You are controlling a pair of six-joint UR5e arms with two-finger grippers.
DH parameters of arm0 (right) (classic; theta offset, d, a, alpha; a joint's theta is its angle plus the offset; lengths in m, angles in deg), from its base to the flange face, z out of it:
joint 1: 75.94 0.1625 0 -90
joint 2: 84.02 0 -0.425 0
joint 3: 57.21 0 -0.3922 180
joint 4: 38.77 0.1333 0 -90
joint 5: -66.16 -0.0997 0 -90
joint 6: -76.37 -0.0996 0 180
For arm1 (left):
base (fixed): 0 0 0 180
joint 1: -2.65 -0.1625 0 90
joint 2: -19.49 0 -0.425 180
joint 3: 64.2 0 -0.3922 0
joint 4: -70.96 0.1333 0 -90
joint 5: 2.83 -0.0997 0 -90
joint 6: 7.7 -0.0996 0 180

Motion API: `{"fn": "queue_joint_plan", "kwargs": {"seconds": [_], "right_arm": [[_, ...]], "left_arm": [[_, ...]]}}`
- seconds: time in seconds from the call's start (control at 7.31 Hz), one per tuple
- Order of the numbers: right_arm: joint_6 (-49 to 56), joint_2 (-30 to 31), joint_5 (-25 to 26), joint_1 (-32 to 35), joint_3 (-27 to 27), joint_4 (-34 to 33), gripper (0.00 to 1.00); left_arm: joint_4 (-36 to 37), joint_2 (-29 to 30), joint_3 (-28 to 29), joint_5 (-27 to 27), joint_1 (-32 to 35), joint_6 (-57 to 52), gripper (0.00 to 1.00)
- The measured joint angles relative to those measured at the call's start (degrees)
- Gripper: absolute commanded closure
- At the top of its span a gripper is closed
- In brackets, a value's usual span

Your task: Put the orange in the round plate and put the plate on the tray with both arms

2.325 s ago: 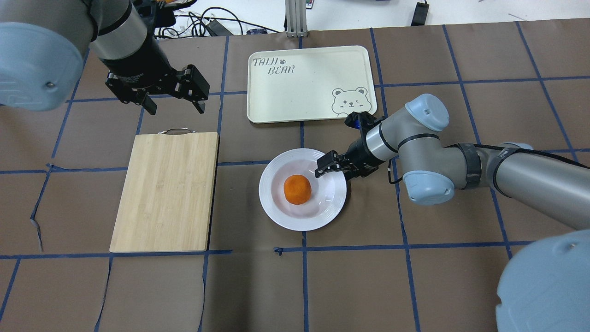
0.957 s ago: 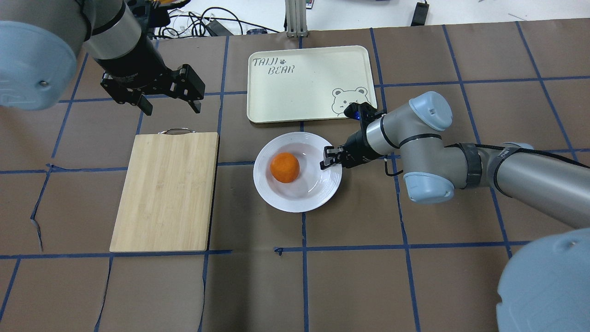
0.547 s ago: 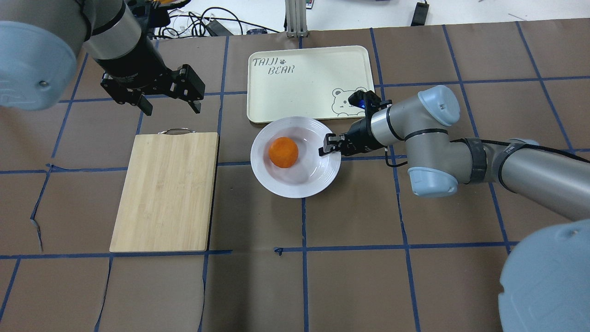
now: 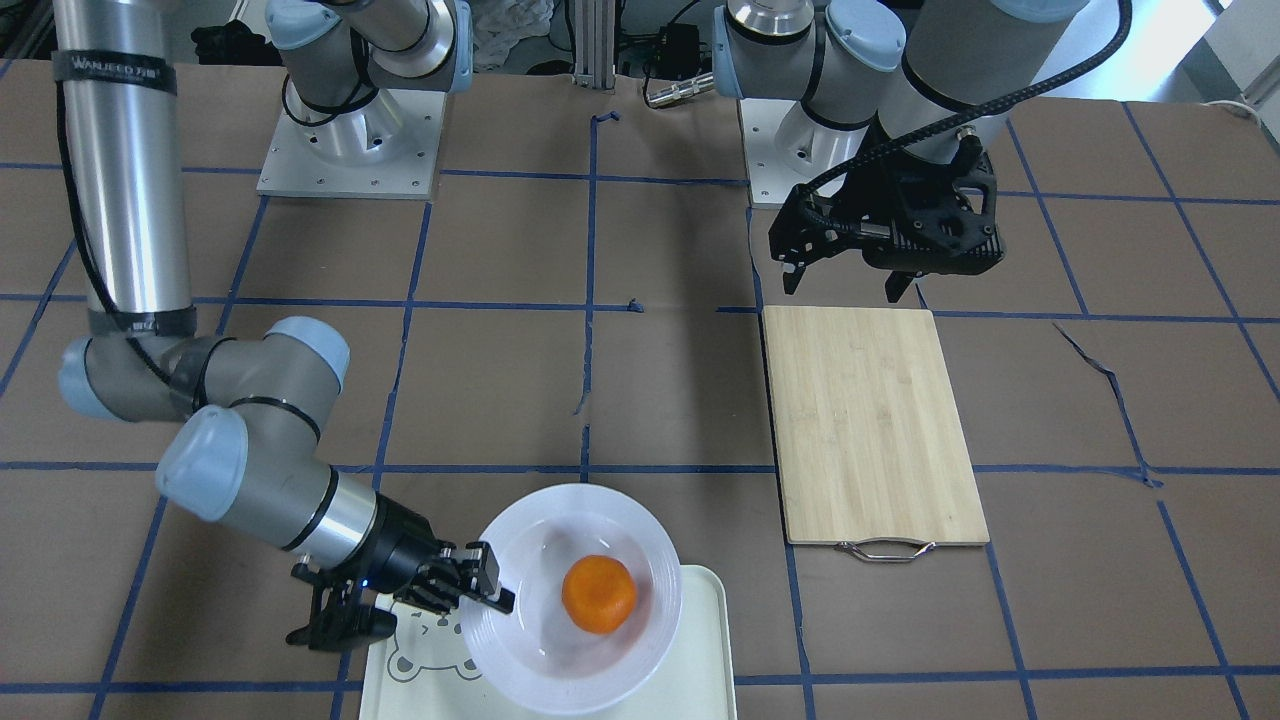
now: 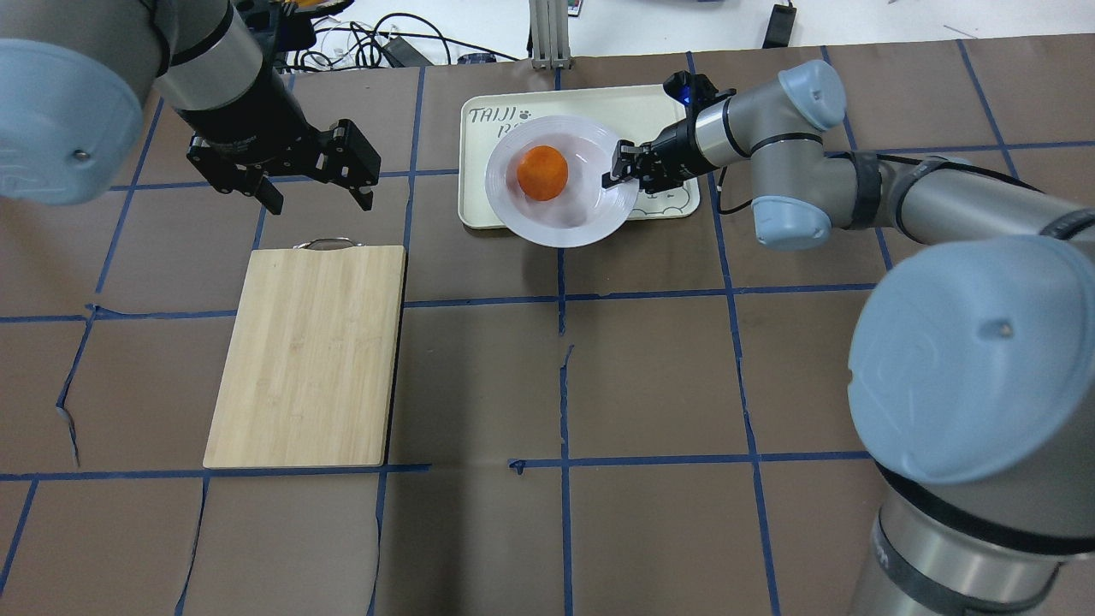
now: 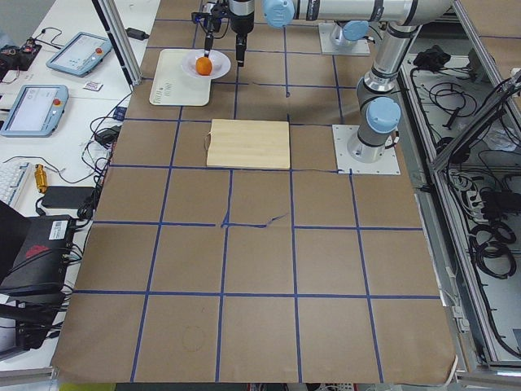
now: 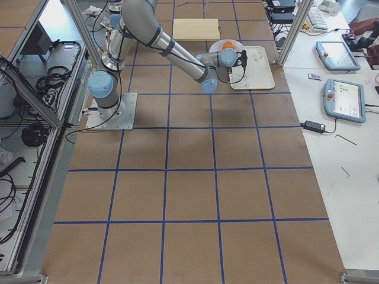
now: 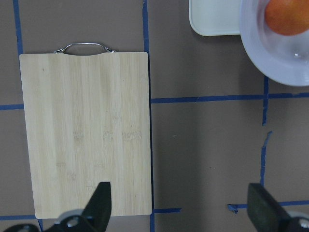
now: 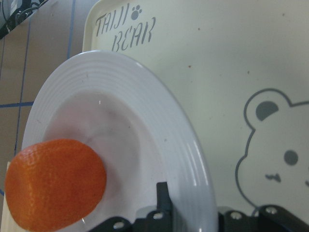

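The orange (image 5: 542, 173) lies in the white round plate (image 5: 565, 224). My right gripper (image 5: 618, 167) is shut on the plate's right rim and holds it over the cream tray (image 5: 475, 190), with the plate overhanging the tray's near edge. The right wrist view shows the orange (image 9: 55, 183) in the plate (image 9: 183, 145) above the tray (image 9: 231, 63), whose bear drawing shows. From the front the plate (image 4: 560, 515) with the orange (image 4: 599, 594) covers part of the tray (image 4: 705, 660). My left gripper (image 5: 323, 201) hangs open and holds nothing, above the cutting board.
A wooden cutting board (image 5: 306, 355) with a metal handle lies left of centre, below my left gripper. Cables (image 5: 385, 43) and a metal post (image 5: 547, 34) sit past the table's far edge. Blue tape lines cross the brown table cover.
My right gripper has carried the plate with the orange away from the robot, from the table in front of the tray to over the tray. The left arm has stayed still.
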Motion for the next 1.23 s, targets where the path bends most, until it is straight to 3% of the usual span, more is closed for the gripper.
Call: {"fn": "queue_joint_plan", "kwargs": {"seconds": [0.27, 0.55, 0.68, 0.82, 0.96, 1.23], "right_arm": [[-1.8, -5.84, 1.2, 0.04, 10.88, 5.95, 1.0], [-2.06, -7.86, 2.29, 0.05, 14.09, 8.06, 0.96], [-2.17, -8.17, 2.49, 0.05, 14.2, 8.36, 0.39], [-2.25, -8.3, 2.6, 0.05, 14.17, 8.5, 0.08], [-2.28, -8.42, 2.68, 0.05, 14.12, 8.56, 0.0], [-2.23, -8.48, 2.79, 0.05, 14.23, 8.58, 0.0]], "left_arm": [[0.0, 0.0, 0.0, 0.0, 0.0, 0.0, 0.0], [0.0, 0.0, 0.0, 0.0, 0.0, 0.0, 0.0], [-0.02, 0.0, 0.09, 0.0, -0.05, 0.0, 0.0], [-0.06, 0.0, 0.19, 0.0, -0.11, 0.0, 0.0], [-0.08, 0.0, 0.17, 0.0, -0.14, 0.0, 0.0], [-0.09, 0.0, 0.11, 0.0, -0.17, 0.0, 0.0]]}}
